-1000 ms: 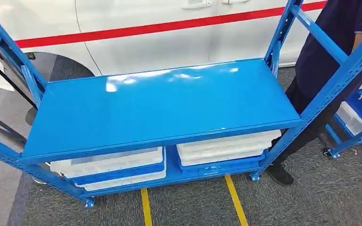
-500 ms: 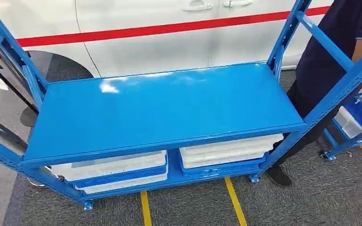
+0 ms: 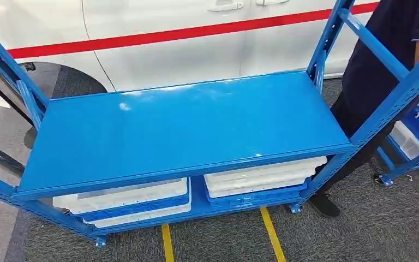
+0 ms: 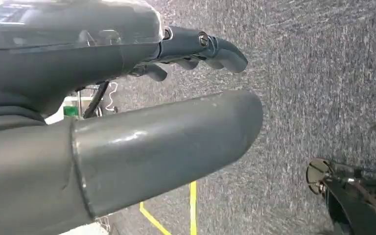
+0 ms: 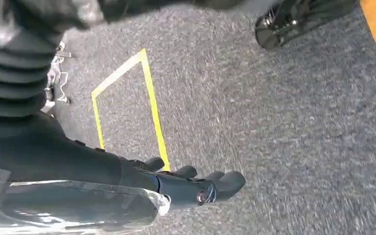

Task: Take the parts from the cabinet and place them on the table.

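Note:
The blue cabinet rack stands in front of me with a bare, glossy upper shelf. On its lower shelf lie white and blue trays in stacks, one at the left and one at the right; what they hold is hidden under the upper shelf. My left hand hangs over grey carpet, thumb apart from its dark fingers, holding nothing. My right hand also hangs above the carpet, its fingers stretched out and empty.
A person in dark clothes stands at the rack's right end. A white car with a red stripe is behind the rack. Another blue rack with a white bin is at the far right. Yellow floor lines run toward me.
The whole picture has shifted a little between frames, so the camera has moved. The rack and the person keep their places relative to each other.

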Available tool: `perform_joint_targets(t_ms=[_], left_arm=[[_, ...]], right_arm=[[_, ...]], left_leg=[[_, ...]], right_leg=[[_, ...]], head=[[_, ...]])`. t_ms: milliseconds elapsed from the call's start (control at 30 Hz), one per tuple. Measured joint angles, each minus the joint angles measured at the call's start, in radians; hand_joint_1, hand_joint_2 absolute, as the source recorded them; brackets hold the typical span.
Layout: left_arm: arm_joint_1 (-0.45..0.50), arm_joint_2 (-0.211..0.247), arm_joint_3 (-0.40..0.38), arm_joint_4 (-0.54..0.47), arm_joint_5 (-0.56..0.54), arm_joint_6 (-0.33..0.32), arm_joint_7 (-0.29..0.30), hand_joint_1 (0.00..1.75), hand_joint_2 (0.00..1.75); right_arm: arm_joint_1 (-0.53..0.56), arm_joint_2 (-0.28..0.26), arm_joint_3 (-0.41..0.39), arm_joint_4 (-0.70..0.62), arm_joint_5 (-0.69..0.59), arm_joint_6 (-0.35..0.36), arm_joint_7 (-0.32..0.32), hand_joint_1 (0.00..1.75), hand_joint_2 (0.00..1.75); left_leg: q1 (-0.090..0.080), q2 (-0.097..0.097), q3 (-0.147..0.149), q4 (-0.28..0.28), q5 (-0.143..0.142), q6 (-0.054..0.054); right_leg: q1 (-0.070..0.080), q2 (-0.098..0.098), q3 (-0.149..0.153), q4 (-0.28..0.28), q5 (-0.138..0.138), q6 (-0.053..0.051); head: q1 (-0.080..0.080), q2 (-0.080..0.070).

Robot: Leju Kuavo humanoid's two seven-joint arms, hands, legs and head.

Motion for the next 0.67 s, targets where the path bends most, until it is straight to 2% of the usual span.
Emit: perform_joint_targets(t_ms=[33,67,100,267,667], left_arm=[[0.0,0.0,0.0,0.0,-0.002,0.003,0.0,0.0,0.0],[0.0,0.0,0.0,0.0,-0.004,0.006,0.001,0.0,1.75],[0.0,0.0,0.0,0.0,-0.004,0.009,0.002,0.0,1.75],[0.003,0.001,-0.028,-0.001,0.002,0.037,0.036,0.0,1.75],[0.036,0.027,-0.249,-0.02,0.243,0.028,0.067,0.0,1.75]], right_arm=[[0.0,0.0,0.0,0.0,0.001,0.0,0.0,0.0,0.0],[0.0,0.0,0.0,0.0,0.002,0.0,0.0,0.0,0.0],[0.0,0.0,0.0,0.0,0.002,-0.001,0.0,0.0,1.75],[0.002,-0.002,0.016,-0.002,-0.008,-0.008,0.026,0.0,1.75],[0.03,-0.027,0.203,-0.024,-0.207,0.028,0.018,0.0,1.75]], left_leg=[[0.0,0.0,0.001,-0.001,0.0,0.0],[0.0,0.0,0.001,-0.001,0.0,-0.001],[0.0,0.0,0.001,-0.001,0.0,-0.002],[0.0,0.0,0.002,-0.001,-0.001,-0.003],[-0.002,0.0,0.003,-0.001,-0.002,-0.004]], right_leg=[[0.0,0.0,0.001,0.0,0.0,0.0],[0.001,0.0,0.001,0.0,0.0,-0.001],[0.003,0.0,0.001,0.0,0.0,-0.001],[0.003,0.0,0.003,-0.001,0.0,-0.001],[0.002,0.0,0.008,-0.005,0.0,0.0]], head=[[0.0,0.0],[0.0,0.0],[0.0,0.0],[0.0,0.0],[0.0,0.0]])
